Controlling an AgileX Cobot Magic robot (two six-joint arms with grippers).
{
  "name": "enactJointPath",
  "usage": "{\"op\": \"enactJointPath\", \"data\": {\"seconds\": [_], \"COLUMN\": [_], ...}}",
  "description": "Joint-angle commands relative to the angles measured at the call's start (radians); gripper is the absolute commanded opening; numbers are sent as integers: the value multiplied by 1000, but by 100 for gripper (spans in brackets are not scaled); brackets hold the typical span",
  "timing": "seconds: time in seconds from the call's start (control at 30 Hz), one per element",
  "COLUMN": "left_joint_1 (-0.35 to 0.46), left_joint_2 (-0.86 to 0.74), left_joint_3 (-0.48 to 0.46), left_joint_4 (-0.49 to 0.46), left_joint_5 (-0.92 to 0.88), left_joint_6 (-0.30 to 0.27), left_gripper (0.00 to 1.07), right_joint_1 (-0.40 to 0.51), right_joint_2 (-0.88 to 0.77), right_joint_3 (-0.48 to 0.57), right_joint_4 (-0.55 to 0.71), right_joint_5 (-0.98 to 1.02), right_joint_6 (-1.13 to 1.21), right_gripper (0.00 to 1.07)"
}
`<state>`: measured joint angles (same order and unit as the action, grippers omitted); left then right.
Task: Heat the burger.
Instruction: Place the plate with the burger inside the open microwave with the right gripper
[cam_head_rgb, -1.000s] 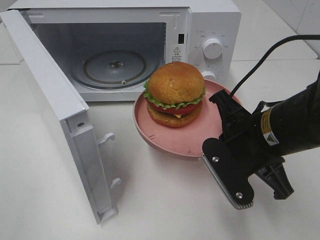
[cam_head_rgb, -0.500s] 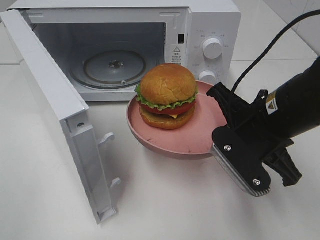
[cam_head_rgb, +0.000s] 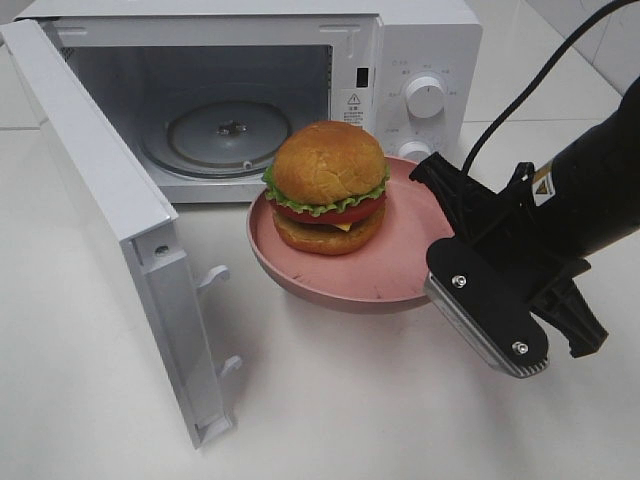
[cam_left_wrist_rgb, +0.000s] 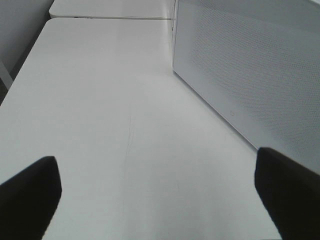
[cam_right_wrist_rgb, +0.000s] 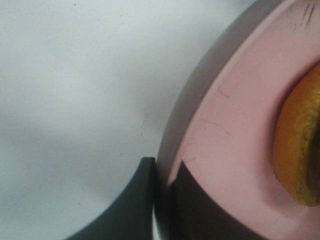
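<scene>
The right gripper (cam_right_wrist_rgb: 164, 167), clamped shut on the rim of the pink plate (cam_head_rgb: 345, 285), has carried the burger (cam_head_rgb: 328, 185) leftward, now just before the open microwave (cam_head_rgb: 420, 40), nearly ready to slide in.

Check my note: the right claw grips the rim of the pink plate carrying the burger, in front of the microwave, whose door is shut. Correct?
No: the microwave door is open, as the exterior high view shows. The right claw does grip the rim of the pink plate carrying the burger, in front of it.
</scene>
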<state>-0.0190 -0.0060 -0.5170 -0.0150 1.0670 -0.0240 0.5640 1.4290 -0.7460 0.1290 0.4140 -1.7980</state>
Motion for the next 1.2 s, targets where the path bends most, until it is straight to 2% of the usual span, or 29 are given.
{"op": "enactJointPath", "data": {"seconds": [0.03, 0.4, 0.63, 0.97, 1.2], "left_joint_1": [3, 3, 3, 3, 3], "left_joint_2": [-18, -18, -18, -18, -18], "left_joint_3": [1, 1, 1, 1, 1], "left_joint_4": [2, 2, 2, 2, 2], "left_joint_5": [2, 2, 2, 2, 2], "left_joint_6": [0, 0, 0, 0, 0], "left_gripper": [98, 98, 98, 98, 98], "right_joint_1": [-5, 0, 43, 44, 79], "right_joint_2": [6, 28, 39, 132, 199], "right_joint_3": [-45, -113, -150, -231, -290], "right_joint_4": [7, 13, 15, 15, 13], "right_joint_5": [-30, -30, -51, -51, -58], "right_joint_6": [-14, -12, -9, -9, -10], "right_gripper": [0, 0, 0, 0, 0]}}
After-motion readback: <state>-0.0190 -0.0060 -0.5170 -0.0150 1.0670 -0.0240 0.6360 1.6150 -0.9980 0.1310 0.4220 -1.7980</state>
